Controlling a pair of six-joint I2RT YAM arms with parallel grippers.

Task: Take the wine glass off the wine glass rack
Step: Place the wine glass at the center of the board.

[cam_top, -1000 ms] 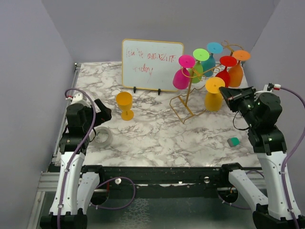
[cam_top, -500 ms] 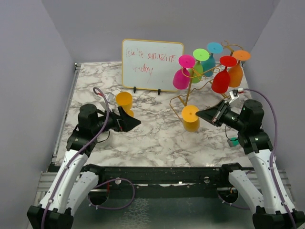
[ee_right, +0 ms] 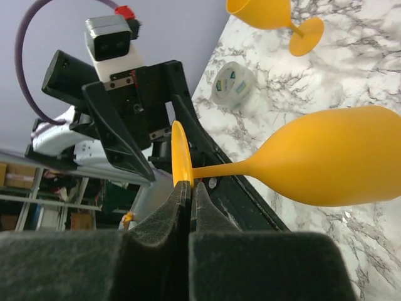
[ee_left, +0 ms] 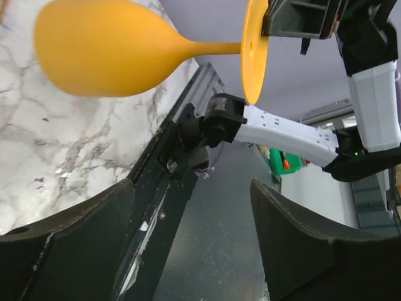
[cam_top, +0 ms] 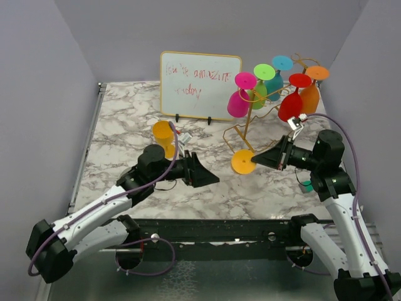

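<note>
The right claw, bottom centre, is pinched on the foot disc of a yellow-orange wine glass lying sideways, bowl toward the right edge. In the upper left the left claw faces that foot, fingers apart. At top, a second orange glass and a tape roll stand on the marble bench.

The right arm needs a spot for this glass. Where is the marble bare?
Bare marble lies left of the whiteboard, toward the table edge, and mid-table between the standing orange glass and the wine glass rack. The back right is crowded with the rack's hanging glasses. The right gripper holds the wine glass by its foot.
</note>
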